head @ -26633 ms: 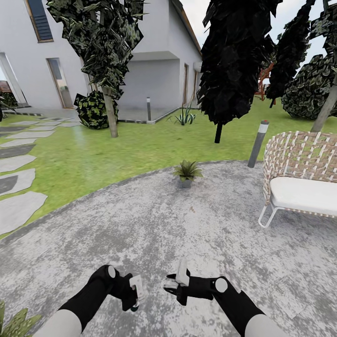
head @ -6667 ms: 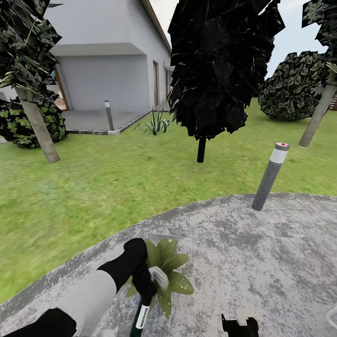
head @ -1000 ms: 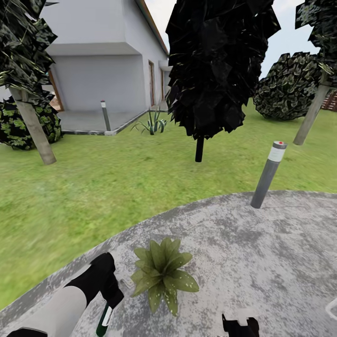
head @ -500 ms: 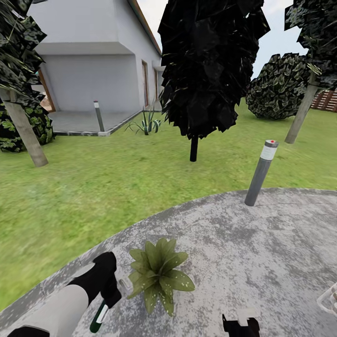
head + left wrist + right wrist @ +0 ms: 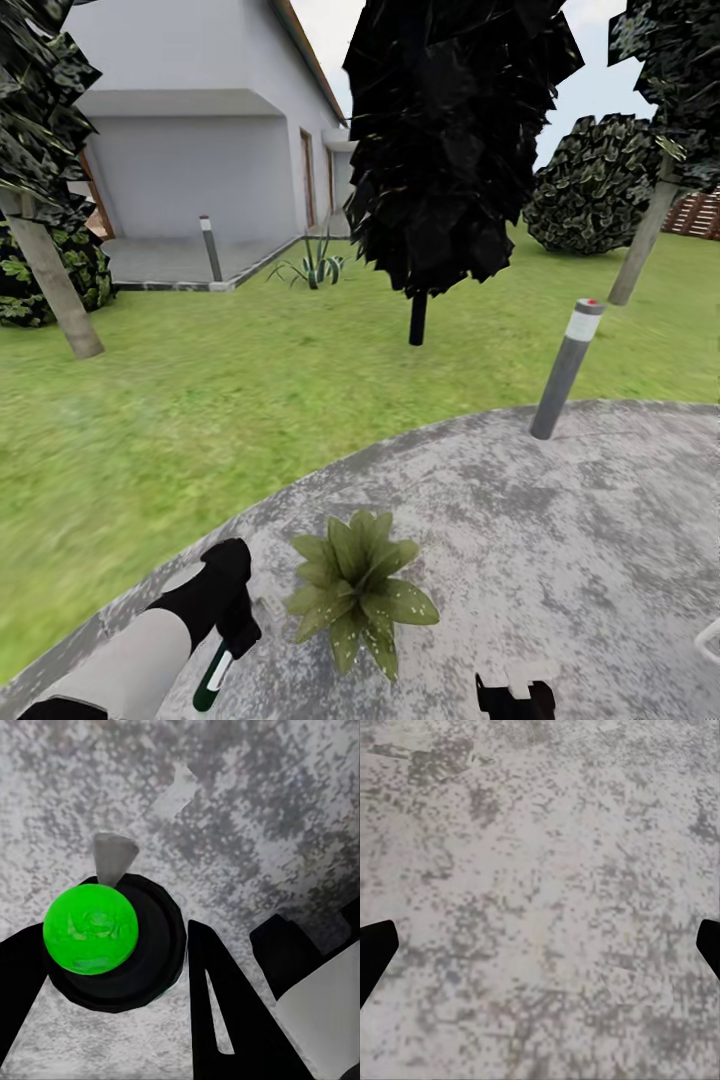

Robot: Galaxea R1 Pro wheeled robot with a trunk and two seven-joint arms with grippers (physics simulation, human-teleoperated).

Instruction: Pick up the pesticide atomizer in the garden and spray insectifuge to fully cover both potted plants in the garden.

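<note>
One potted plant (image 5: 362,592), a low rosette of speckled green leaves, stands on the grey patio (image 5: 560,520) near its lawn-side edge; the leaves hide its pot. My left gripper (image 5: 238,634) hangs just left of the plant, shut on the pesticide atomizer (image 5: 214,682), a slim dark green bottle with a white band that points down and toward me. In the left wrist view the atomizer (image 5: 101,937) is seen end-on as a bright green disc in a black ring between the dark fingers (image 5: 217,1020). My right gripper (image 5: 513,694) is low at the near edge, open over bare paving (image 5: 540,900).
A grey bollard lamp (image 5: 566,368) stands at the patio's far rim. On the lawn (image 5: 250,400) behind it are a dark tree (image 5: 418,318), a leaning trunk (image 5: 55,290) at left and a spiky plant (image 5: 315,268). A chair's corner (image 5: 712,635) shows at right.
The view has shifted a little, so the plant sits slightly lower and further right in the picture. My left gripper still holds the atomizer just left of the plant. The right gripper is unmoved.
</note>
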